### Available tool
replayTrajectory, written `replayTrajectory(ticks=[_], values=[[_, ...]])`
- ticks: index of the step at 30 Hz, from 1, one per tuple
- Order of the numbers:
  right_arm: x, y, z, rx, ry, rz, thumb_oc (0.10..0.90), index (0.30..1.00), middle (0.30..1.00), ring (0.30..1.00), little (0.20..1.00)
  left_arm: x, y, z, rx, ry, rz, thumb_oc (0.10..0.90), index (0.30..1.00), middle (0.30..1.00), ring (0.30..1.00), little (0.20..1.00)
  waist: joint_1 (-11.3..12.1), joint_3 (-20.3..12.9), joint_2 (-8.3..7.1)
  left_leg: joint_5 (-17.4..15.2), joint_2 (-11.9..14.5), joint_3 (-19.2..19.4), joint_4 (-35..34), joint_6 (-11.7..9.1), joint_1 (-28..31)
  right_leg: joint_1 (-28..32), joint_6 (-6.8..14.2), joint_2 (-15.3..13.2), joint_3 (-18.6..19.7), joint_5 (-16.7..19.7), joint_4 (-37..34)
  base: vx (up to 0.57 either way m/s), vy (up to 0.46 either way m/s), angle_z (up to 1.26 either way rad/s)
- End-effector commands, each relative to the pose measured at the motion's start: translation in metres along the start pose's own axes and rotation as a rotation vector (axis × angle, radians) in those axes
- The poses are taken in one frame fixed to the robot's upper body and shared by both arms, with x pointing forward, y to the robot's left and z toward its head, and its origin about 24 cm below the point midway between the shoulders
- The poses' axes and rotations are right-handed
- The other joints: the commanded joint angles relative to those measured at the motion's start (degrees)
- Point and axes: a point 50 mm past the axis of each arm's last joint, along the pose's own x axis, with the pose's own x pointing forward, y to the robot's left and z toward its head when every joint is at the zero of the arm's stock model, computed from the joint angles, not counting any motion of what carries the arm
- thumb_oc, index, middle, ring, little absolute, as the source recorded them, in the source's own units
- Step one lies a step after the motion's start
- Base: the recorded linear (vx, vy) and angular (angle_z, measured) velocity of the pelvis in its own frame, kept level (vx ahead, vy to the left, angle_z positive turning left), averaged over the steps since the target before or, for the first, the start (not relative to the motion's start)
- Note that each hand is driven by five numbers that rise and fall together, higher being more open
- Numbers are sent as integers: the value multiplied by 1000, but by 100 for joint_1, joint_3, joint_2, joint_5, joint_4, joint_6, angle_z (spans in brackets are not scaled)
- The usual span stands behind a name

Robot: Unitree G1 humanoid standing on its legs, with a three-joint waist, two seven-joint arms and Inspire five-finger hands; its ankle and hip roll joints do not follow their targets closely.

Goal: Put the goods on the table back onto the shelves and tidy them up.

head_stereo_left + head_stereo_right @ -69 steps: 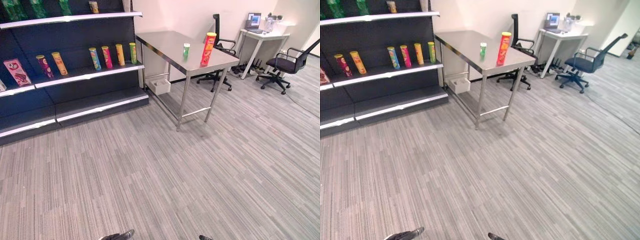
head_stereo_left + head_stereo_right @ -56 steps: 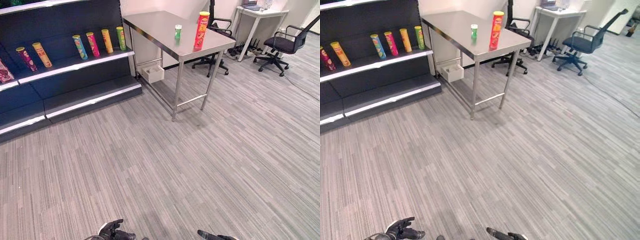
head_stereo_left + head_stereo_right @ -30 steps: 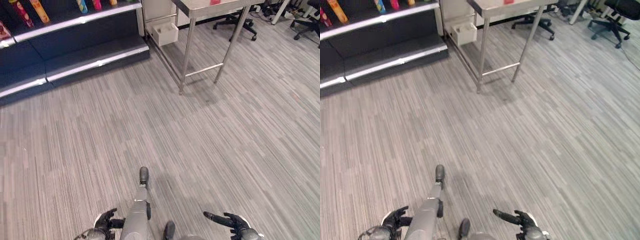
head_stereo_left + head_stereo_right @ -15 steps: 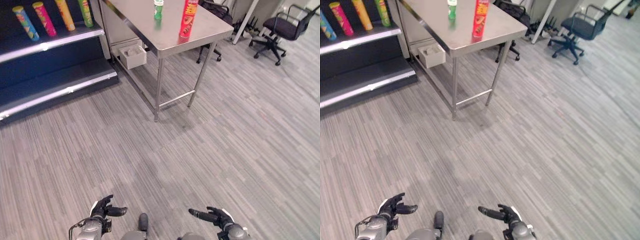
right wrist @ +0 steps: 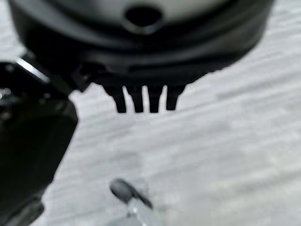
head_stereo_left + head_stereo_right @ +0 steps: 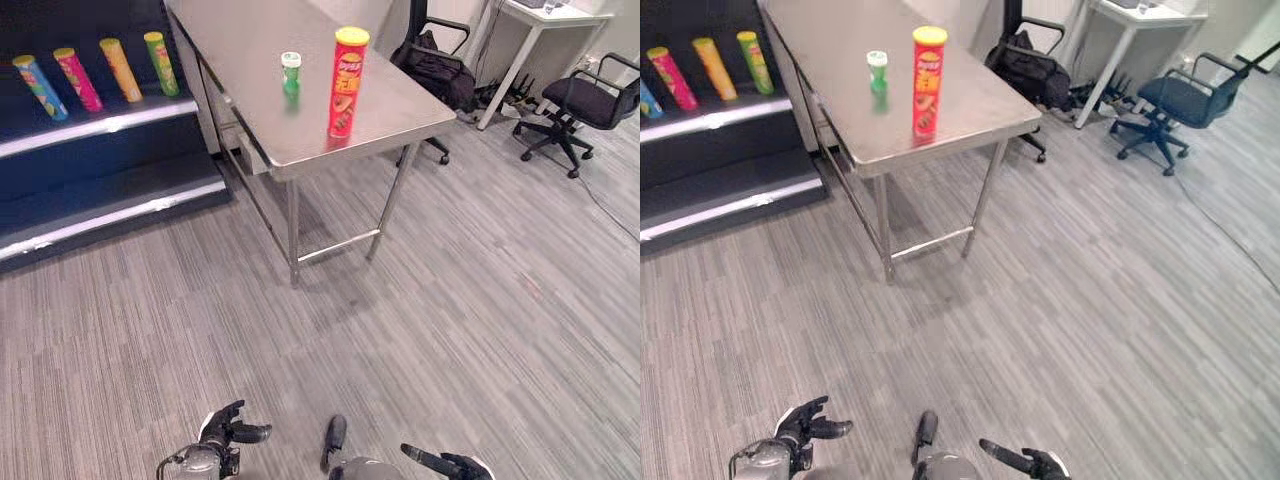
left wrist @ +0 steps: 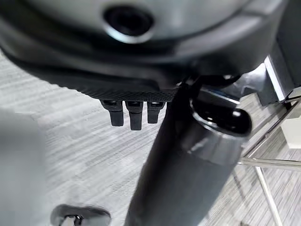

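Steel table (image 6: 400, 100) stands just right of the dark shelves (image 6: 100, 130), its near corner and legs facing a wide stretch of striped grey floor (image 6: 450, 330). Office chairs (image 6: 585, 105) and a white desk (image 6: 535, 20) sit far right, well apart. Tall red can (image 6: 346, 83) stands upright near the table's front edge; small green can (image 6: 291, 73) just behind it. Four cans (image 6: 90, 72) in a row on the shelf. Left hand (image 6: 225, 430) and right hand (image 6: 445, 464) held well above the floor, well apart from both cans, fingers loosely spread, holding nothing. Label print too small to read.
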Motion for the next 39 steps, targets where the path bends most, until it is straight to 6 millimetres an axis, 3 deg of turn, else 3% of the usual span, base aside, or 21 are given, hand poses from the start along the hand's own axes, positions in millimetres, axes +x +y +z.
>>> replayTrajectory(ticks=[1,2,3,4,5,6,7,9,11,12,14,16,19,20,21,28,29,33,35,36,39], values=[[-1,-24,3,34,-24,-81,800,900,900,900,900,4,11,30,-8,-102,24,800,900,900,900,900,-112,209,-50,-113,-153,922,-1449,708,-144,745,846,-348,191,-546,-285,361,9,-8],[-1,-25,5,42,-31,-85,800,900,900,900,900,4,11,26,-4,-85,26,800,900,900,900,900,-64,216,-43,-324,47,1070,-2219,738,-35,832,932,-411,216,-624,-285,521,327,2],[-1,-27,6,24,-31,-92,800,900,900,900,900,4,11,23,-5,-73,36,800,900,900,900,900,-24,167,86,331,478,885,-3809,554,-96,952,1032,-488,211,-828,-285,605,520,-65],[-1,-27,5,8,-31,-96,800,900,900,900,900,4,11,23,-18,-73,41,800,900,900,900,900,63,158,182,936,746,484,-4579,401,-286,1143,1069,-509,282,-1011,-285,625,568,-53],[-2,-27,2,-4,-23,-96,800,900,900,900,900,4,12,22,-19,-71,46,800,900,900,900,900,105,158,214,1127,806,338,-4997,287,-299,1261,1122,-551,312,-1106,-285,665,606,-100],[-1,-28,0,-19,-6,-90,800,900,900,900,900,4,11,16,5,-41,41,800,900,900,900,900,144,61,275,1118,876,271,-5214,167,-265,1464,1263,-675,430,-1165,-285,705,794,-16],[-2,-22,-6,-26,15,-77,800,900,900,900,900,4,11,17,51,-47,30,800,900,900,900,900,157,-88,232,1049,710,384,-5023,168,-163,1533,1456,-1067,543,-1044,-193,682,920,-51],[1,-12,11,-25,-31,-46,800,900,900,900,900,5,28,28,118,-70,69,800,900,900,900,900,201,-126,18,634,347,769,-4633,531,-138,1034,1634,-1657,676,-602,431,319,817,-51],[2,-4,34,-63,-106,-25,800,900,900,900,900,5,43,40,104,-96,110,800,900,900,900,900,288,-98,45,447,54,1197,-4773,820,65,473,1525,-2070,99,-214,1312,141,675,-132],[2,-1,40,-70,-130,-16,800,900,900,900,900,5,47,39,111,-89,124,800,900,900,900,900,200,-44,57,419,-100,1286,-4951,897,286,264,1441,-1863,184,-278,1465,153,459,-51],[2,0,48,-85,-153,-22,800,900,900,900,900,6,47,44,109,-99,129,800,900,900,900,900,110,44,106,378,-240,1416,-5138,927,489,10,1412,-1403,-60,-433,973,74,232,33],[3,0,43,-76,-133,-21,800,900,900,900,900,8,44,44,139,-92,117,800,900,900,900,900,5,101,90,311,-363,1405,-5142,956,579,-102,1398,-1116,146,-406,596,53,64,31],[3,-1,23,-59,-64,-25,800,900,900,900,900,8,34,42,168,-94,82,800,900,900,900,900,-50,79,40,254,-502,1400,-5113,983,694,189,1400,-996,408,-368,204,64,33,38],[3,-1,23,-59,-64,-25,800,900,900,900,900,8,34,42,168,-94,82,800,900,900,900,900,-52,65,39,260,-503,1399,-5109,984,672,172,1400,-997,408,-359,198,65,-58,83],[2,-5,6,-39,-3,-38,800,900,900,900,900,8,27,35,168,-79,60,800,900,900,900,900,-64,-48,47,250,-467,1451,-5177,937,752,351,1432,-967,298,-247,-89,54,-55,69],[-1,-6,-13,2,63,-43,800,900,900,900,900,6,22,21,180,-39,38,800,900,900,900,900,-124,-147,29,211,-353,1403,-5175,842,863,555,1404,-854,370,-312,-285,47,-75,-13],[-1,-6,-14,6,64,-45,800,900,900,900,900,6,21,23,180,-45,36,800,900,900,900,900,-124,-124,16,182,-342,1376,-5055,825,812,559,1393,-845,387,-326,-285,-47,-93,-38],[0,-17,-6,-6,41,-71,800,900,900,900,900,8,12,40,174,-106,11,800,900,900,900,900,-158,138,-87,-192,-150,1197,-3494,617,-62,529,1260,-908,224,-392,-230,-114,-53,20],[0,-20,-5,-8,42,-81,800,900,900,900,900,8,12,40,176,-110,11,800,900,900,900,900,-157,149,-97,-199,-5,1146,-3278,556,-184,567,1264,-917,175,-413,-252,-33,104,44],[1,-25,1,14,24,-99,800,900,900,900,900,8,12,41,163,-113,18,800,900,900,900,900,-109,162,-81,-160,313,951,-3355,441,-55,669,1327,-966,158,-413,-269,17,254,-16],[1,-25,4,32,11,-93,800,900,900,900,900,9,8,37,172,-93,11,800,900,900,900,900,-124,-11,4,5,327,546,-4296,440,378,700,1495,-1132,173,-369,-285,118,340,-30]])
